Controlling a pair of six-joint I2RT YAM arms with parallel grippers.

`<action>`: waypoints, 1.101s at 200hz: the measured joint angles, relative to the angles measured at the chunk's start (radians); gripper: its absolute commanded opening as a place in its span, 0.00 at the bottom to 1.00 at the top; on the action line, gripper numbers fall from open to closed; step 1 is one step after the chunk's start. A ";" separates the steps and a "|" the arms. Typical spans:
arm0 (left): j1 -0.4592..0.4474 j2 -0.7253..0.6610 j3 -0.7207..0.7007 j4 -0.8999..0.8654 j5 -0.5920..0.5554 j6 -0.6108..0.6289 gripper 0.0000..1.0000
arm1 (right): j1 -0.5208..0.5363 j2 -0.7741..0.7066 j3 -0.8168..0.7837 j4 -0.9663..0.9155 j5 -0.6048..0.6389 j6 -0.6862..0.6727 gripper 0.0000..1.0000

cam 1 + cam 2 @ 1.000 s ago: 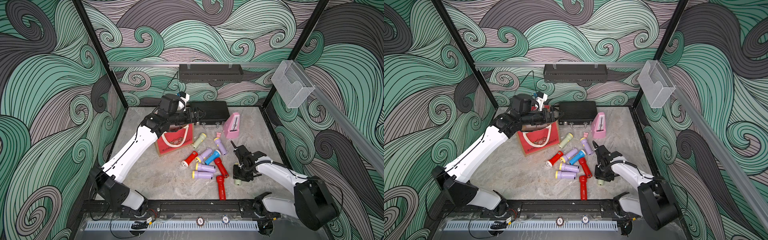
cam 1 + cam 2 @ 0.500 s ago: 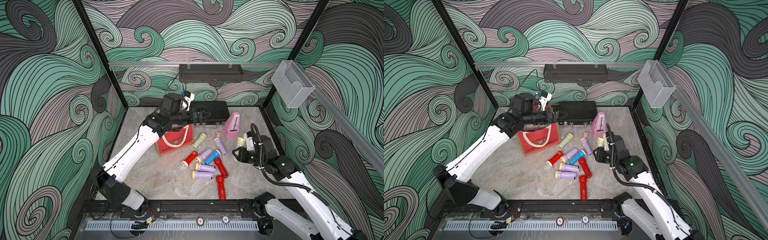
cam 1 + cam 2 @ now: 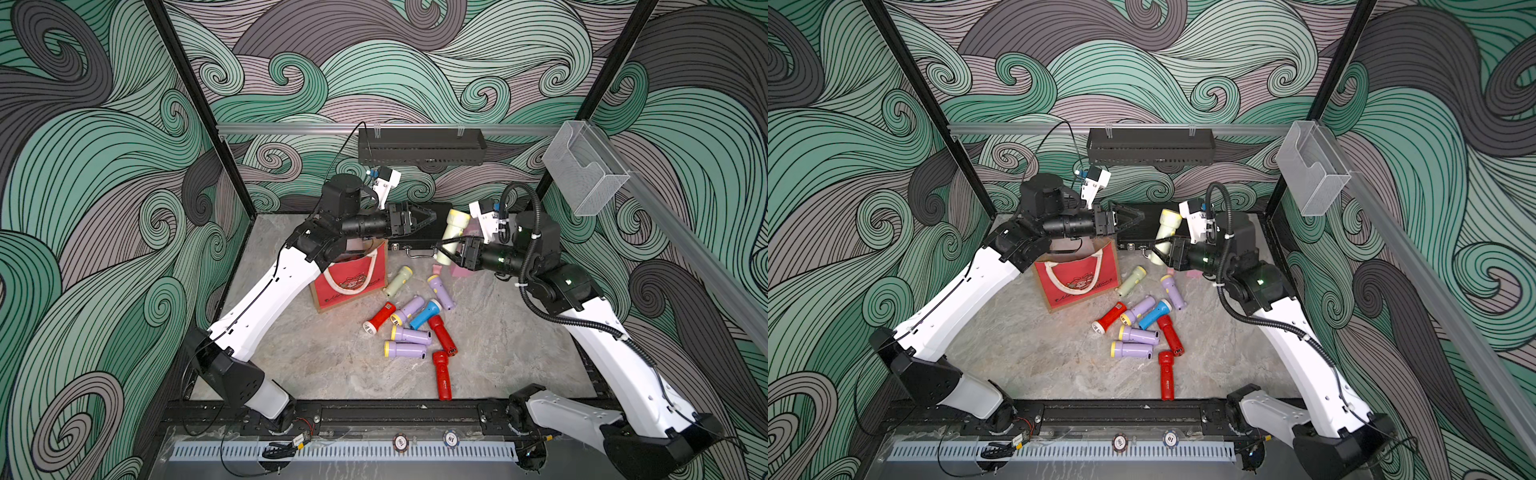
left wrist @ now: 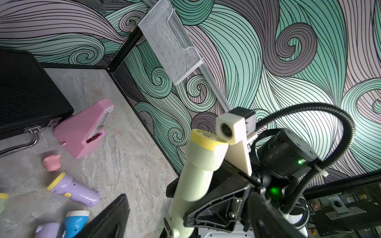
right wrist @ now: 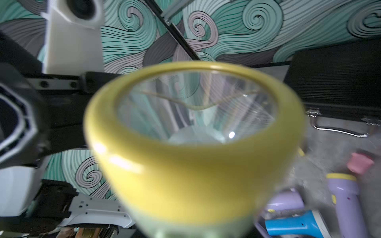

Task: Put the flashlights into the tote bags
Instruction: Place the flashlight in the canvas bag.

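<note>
bag: one, upright on the surface, red front facing the rail, white rope handle draped over it; the left arm crosses its mouth, so i cannot tell what is inside.
right hand: clamped on the lower body of the held flashlight.
held flashlight: one, pale green, tilted with its yellow head up toward the back wall; off the surface, in front of the case, right of the bag; its lens fills the right wrist view.
left hand: spread wide, empty; hovers above the bag's far side, pointing at the held flashlight's head, near it but apart.
loose flashlights: nine on the surface, clustered right of the bag.
green: one, the loose green, nearest the bag.
lilac: four, all yellow-headed; back lilac apart at the far side; slanted lilac against the blue; upper lilac and lower lilac side by side.
blue: one, between the slanted lilac and the mid red.
red: three; left red beside the slanted lilac; mid red just right of the upper lilac; front red closest to the rail.
flashlights in sight: ten.
others: one pink metronome standing by the case; one pink lump near it.
</note>
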 measured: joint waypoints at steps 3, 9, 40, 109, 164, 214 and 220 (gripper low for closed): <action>0.000 0.000 0.000 0.001 0.004 0.000 0.91 | 0.000 0.009 0.011 0.005 -0.014 0.001 0.00; 0.000 0.000 0.001 0.003 0.012 0.000 0.91 | 0.000 0.029 0.034 0.019 -0.046 0.004 0.00; 0.000 0.001 0.010 0.015 0.033 0.000 0.89 | 0.000 0.106 0.122 0.054 -0.176 0.014 0.00; 0.000 0.029 0.046 0.093 0.069 -0.052 0.77 | 0.000 0.173 0.184 0.064 -0.344 0.020 0.00; 0.000 0.055 0.071 0.137 0.100 -0.097 0.73 | 0.004 0.174 0.183 0.088 -0.387 0.043 0.00; -0.012 0.081 0.089 0.172 0.103 -0.126 0.70 | 0.009 0.171 0.183 0.064 -0.382 0.024 0.00; -0.014 0.085 0.092 0.173 0.103 -0.128 0.70 | 0.009 0.170 0.183 0.058 -0.380 0.021 0.00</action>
